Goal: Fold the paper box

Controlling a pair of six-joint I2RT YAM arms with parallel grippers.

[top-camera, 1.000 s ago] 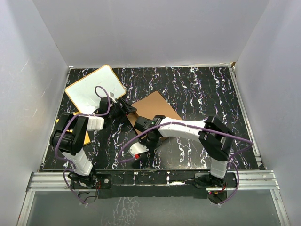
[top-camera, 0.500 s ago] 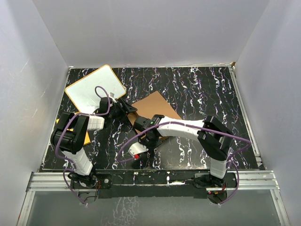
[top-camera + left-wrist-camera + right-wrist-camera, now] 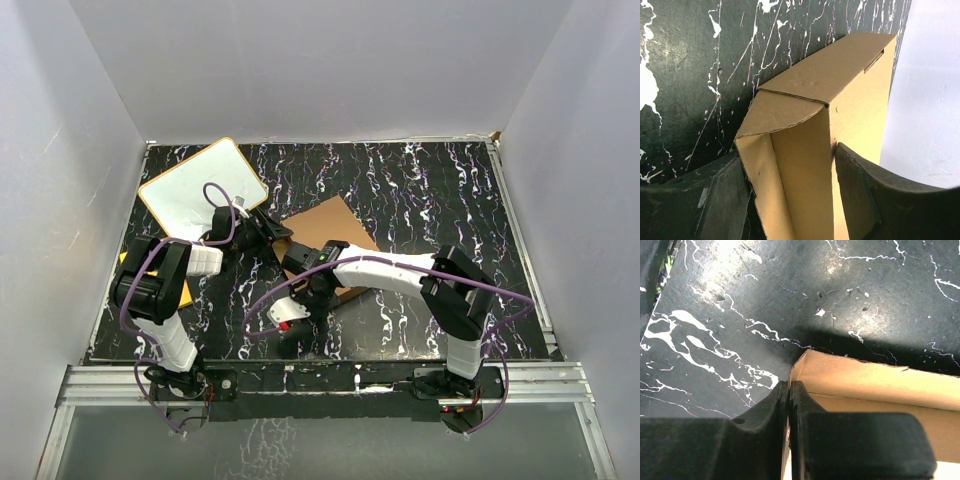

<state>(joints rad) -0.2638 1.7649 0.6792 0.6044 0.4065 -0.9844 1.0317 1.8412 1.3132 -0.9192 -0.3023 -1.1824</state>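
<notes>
Black marbled tbl (image 3: pixel 430 200): prob wall-folding step on paper box (image 3: pixel 328 222), R gripper (image 3: pixel 789 387) pinches wall, L gripper (image 3: pixel 789 155) straddles corner, grip unclear; nxt needs L squeeze.

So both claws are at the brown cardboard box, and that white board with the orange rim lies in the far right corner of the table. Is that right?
Not quite. The white board lies in the far left corner of the table, as the top view shows. The left claw and right claw are indeed at the cardboard box.
</notes>
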